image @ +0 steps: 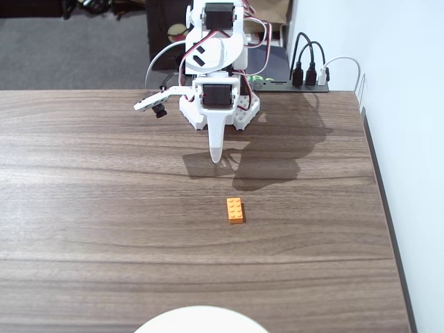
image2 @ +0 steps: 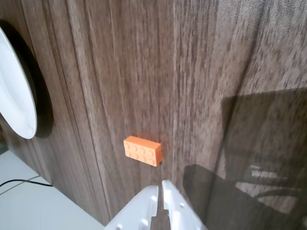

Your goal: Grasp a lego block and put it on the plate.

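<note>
The orange lego block (image: 235, 210) lies flat on the wooden table, studs up, near the middle. In the wrist view the block (image2: 142, 150) sits just beyond my fingertips. My white gripper (image: 216, 157) hangs point-down above the table, behind the block and apart from it. In the wrist view the gripper (image2: 160, 188) enters from the bottom edge with its jaws shut and nothing between them. The white plate (image: 201, 321) shows only as a rim at the bottom edge of the fixed view, and in the wrist view the plate (image2: 17, 100) is at the left edge.
The arm's base (image: 218, 104) stands at the table's back edge. A black USB hub with cables (image: 305, 75) sits at the back right. The table's right edge (image: 385, 208) meets a white wall. The wood table (image: 104, 208) is dark brown.
</note>
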`<state>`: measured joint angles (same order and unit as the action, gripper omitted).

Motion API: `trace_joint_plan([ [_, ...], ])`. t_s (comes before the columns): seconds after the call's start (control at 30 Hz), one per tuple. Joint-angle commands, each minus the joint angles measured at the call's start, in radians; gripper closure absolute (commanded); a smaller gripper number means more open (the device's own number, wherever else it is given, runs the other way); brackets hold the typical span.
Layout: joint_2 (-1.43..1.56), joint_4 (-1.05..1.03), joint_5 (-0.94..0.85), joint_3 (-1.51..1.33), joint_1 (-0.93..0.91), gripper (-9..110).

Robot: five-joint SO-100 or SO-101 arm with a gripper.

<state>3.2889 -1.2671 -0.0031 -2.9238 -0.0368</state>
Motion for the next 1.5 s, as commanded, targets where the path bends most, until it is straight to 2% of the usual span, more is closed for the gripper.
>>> trace_joint_plan([
  [0.0,0.002,-0.002,0.002,0.003,0.003,101],
  [0.5,0.000,0.000,-0.015,0.003,0.020,101],
  [0.9,-0.282,0.160,-0.025,0.057,0.000,101],
  [1.17,-0.514,0.239,-0.202,0.196,-0.006,101],
  [1.47,-0.802,0.247,-0.623,0.362,-0.015,101],
])
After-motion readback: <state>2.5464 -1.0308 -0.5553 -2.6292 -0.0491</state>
